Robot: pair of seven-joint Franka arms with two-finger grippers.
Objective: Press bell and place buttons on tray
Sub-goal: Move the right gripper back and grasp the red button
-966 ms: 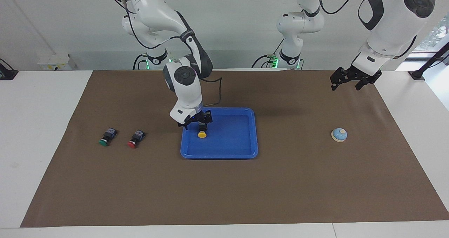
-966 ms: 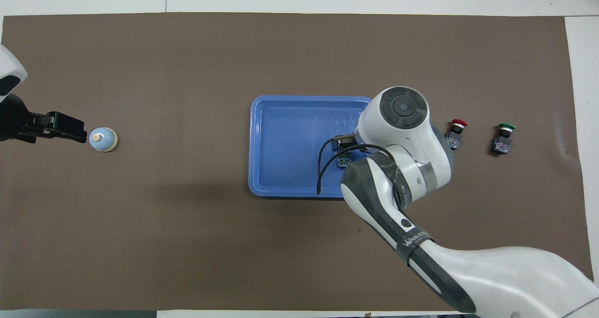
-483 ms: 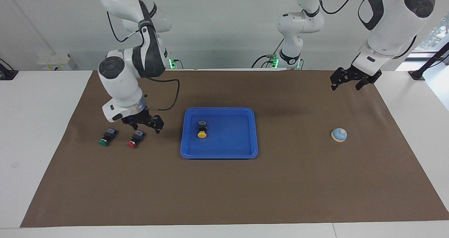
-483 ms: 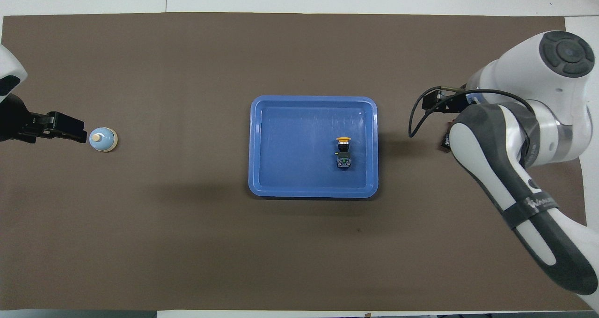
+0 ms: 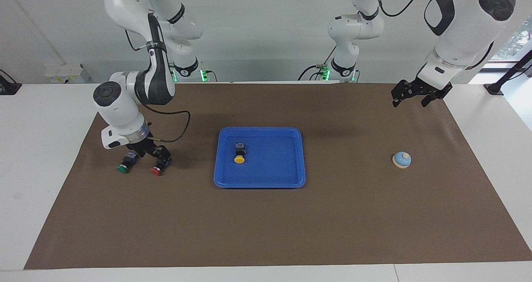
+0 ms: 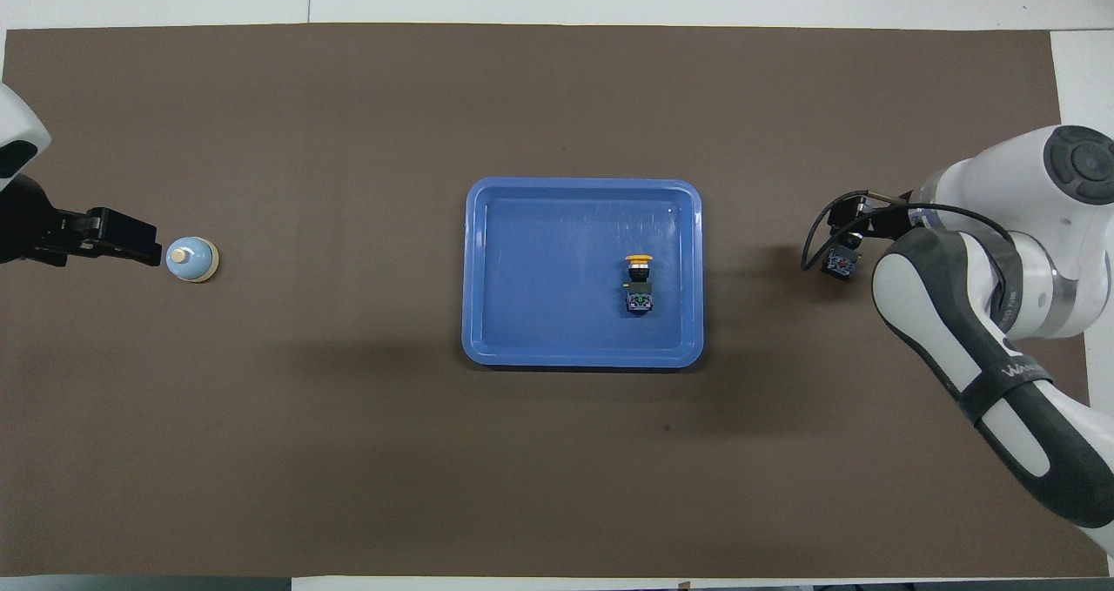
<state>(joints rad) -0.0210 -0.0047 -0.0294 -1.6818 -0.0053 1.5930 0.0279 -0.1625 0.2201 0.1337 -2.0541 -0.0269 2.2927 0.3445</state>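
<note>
Right gripper [image 5: 146, 154] now over buttons [image 5: 141, 163]

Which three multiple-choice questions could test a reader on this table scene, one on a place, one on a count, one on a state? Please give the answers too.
1. Where does the yellow button lie?
A. In the blue tray
B. On the brown mat beside the bell
C. In the left claw

2. How many buttons lie on the mat outside the tray?
A. None
B. Two
C. Three

3. How is the right claw?
A. Shut on the yellow button
B. Open, low at the green button and red button
C. Pressing the bell

Answers:
1 A: the yellow cap sits inside the tray's rim.
2 B: only the green and the red one lie on the mat, toward the right arm's end.
3 B: its fingers stand spread low by those two buttons, holding nothing. The left claw waits in the air; the bell is untouched.
</note>
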